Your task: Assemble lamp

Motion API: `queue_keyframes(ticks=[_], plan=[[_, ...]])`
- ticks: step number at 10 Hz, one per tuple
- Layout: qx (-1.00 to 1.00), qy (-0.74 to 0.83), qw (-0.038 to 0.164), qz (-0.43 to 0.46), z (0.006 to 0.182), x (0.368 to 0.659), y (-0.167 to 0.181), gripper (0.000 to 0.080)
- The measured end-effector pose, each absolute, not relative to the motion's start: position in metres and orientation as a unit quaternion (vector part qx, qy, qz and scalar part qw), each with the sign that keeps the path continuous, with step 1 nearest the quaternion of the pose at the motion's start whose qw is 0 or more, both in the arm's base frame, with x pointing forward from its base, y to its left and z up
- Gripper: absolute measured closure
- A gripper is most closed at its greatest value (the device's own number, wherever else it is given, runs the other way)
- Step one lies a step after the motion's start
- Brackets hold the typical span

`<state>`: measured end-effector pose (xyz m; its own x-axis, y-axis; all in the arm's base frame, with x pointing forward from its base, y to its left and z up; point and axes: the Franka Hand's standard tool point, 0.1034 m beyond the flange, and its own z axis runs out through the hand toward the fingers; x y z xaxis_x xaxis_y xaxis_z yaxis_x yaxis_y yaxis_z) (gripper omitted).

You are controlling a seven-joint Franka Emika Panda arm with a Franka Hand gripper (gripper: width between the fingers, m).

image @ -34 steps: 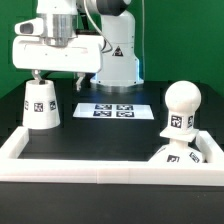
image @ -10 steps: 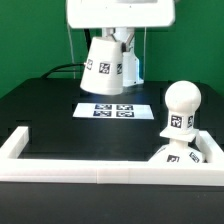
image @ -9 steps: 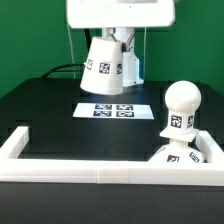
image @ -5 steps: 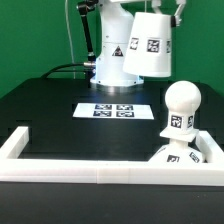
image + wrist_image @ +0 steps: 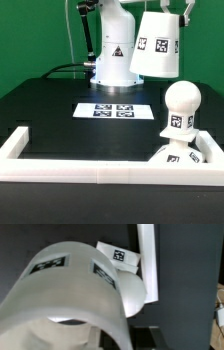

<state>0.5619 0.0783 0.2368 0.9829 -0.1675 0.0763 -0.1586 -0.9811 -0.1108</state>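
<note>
The black desk (image 5: 45,110) carries the marker board (image 5: 112,109) mid-desk, and a white rail (image 5: 90,174) along its near edge.

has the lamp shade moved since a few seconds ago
Yes. The shade left the table and now hangs above the bulb, on the exterior view's right of the marker board.

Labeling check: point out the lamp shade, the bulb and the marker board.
shade (image 5: 156,46), exterior view, tagged side wall, held up in the air.
bulb (image 5: 183,101), exterior view, round ball top.
marker board (image 5: 114,110), exterior view, middle of its printed face.
</note>
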Motion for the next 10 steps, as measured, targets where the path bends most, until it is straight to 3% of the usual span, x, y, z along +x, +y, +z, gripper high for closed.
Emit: queue_keyframes(ticks=[5, 10], plan=[[-0.996, 0.059, 0.051, -0.052, 0.228, 0.600, 0.115, 0.0755], [-0.997, 0.045, 0.042, -0.051, 0.188, 0.605, 0.122, 0.0755]])
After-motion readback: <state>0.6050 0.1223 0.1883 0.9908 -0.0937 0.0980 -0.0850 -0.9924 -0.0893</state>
